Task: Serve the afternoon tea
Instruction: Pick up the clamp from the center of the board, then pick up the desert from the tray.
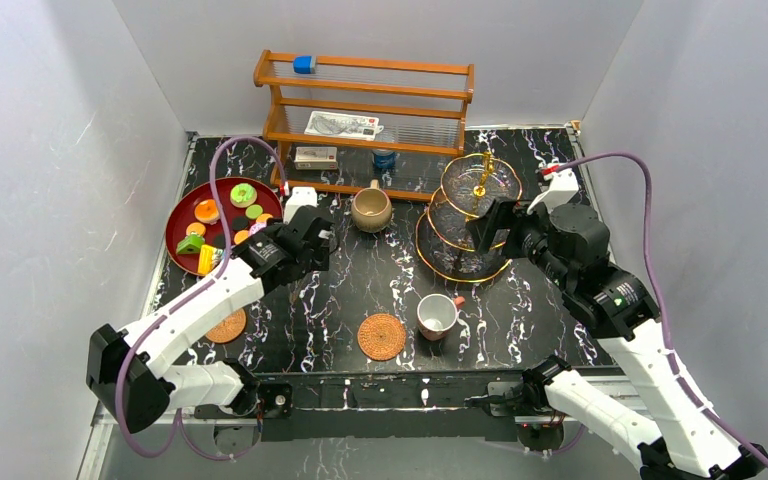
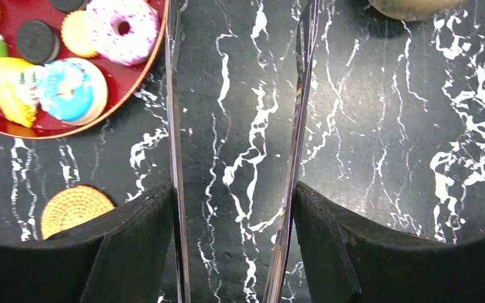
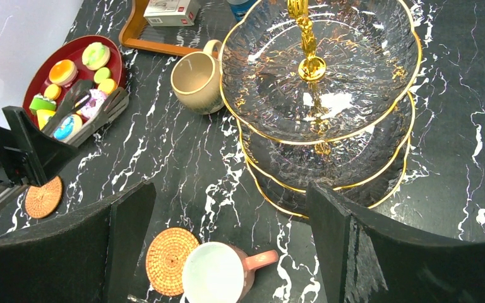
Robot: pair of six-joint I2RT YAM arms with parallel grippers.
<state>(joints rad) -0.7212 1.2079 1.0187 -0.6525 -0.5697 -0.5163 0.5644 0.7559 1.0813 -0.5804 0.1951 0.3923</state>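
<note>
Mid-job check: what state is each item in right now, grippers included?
Tiered glass stand: upright, tiers look empty.
Tan mug: upright, empty.
Red-handled cup: upright, empty, beside the centre coaster, not on it.
Centre coaster: bare.
Left coaster: bare.
Red tray: loaded with toy pastries.
Left gripper: open, empty, over the table beside the tray.
Right gripper: open, empty.

Black marbled surface (image 1: 360, 270) carries: wooden rack (image 1: 365, 95) at 12 o'clock; red tray (image 1: 175, 215) at 10; tan mug (image 1: 371, 210) just above centre; tiered glass stand (image 1: 450, 262) at 2; red-handled cup (image 1: 437, 316) at 6, just beside a woven coaster (image 1: 381, 336); second coaster (image 1: 227, 326) at 8.
</note>
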